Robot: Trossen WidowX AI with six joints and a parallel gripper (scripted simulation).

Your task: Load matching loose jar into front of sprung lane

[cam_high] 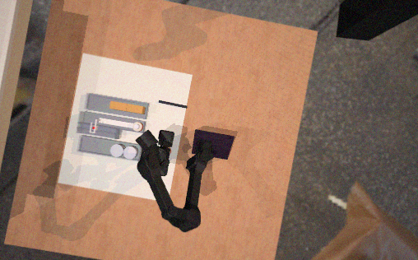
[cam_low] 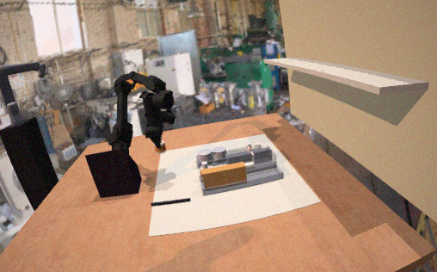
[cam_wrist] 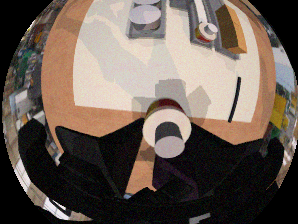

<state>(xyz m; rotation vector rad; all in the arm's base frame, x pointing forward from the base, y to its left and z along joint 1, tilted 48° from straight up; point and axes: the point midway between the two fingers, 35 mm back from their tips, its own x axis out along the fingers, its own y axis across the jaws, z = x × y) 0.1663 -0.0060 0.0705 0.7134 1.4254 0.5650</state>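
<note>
We hold the loose jar (cam_wrist: 168, 131) between the fingers of our gripper (cam_low: 160, 145), the jaws about half open and clamped on it, lifted off the white mat (cam_low: 236, 202) near the mat's edge that faces the arm's black base (cam_low: 113, 172). The matching jar (cam_high: 138, 126) stands at the front end of the middle lane of the grey rack (cam_low: 240, 165), well inside the bench (cam_low: 279, 241). Two grey-lidded jars (cam_high: 123, 151) fill the neighbouring lane.
</note>
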